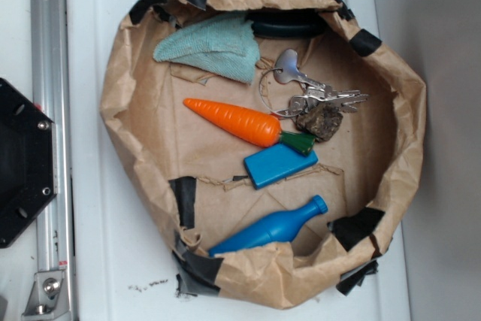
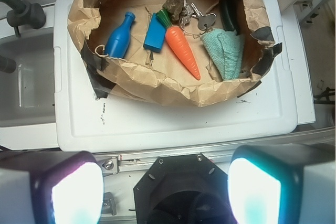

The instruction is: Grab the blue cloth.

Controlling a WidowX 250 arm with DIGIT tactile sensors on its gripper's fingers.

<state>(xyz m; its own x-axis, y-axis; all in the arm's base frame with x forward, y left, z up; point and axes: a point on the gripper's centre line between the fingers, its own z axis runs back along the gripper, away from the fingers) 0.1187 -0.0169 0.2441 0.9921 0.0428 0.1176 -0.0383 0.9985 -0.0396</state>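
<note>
Exterior view shows the blue cloth point(image 1: 214, 48) lying crumpled in the upper part of a brown paper basin point(image 1: 124, 110) whose rim is patched with black tape. The cloth's right corner lies just beside a bunch of keys point(image 1: 308, 88) on a ring, and a black curved object point(image 1: 289, 24) sits along the rim just above and to its right. Below the cloth, apart from it, lies an orange carrot point(image 1: 240, 122) — its green top touches a small brown rock-like lump point(image 1: 322, 122) and the flat blue block point(image 1: 279, 165). A blue plastic bottle point(image 1: 274, 229) lies on its side near the lower rim. The basin rests on a white lid point(image 1: 113, 261).

From the wrist view, the cloth point(image 2: 226, 51) sits at the right side of the basin, well apart from the gripper point(image 2: 165, 190). Its two fingers point(image 2: 254, 190) fill the lower corners, spread wide with nothing between them — released and empty.
</note>
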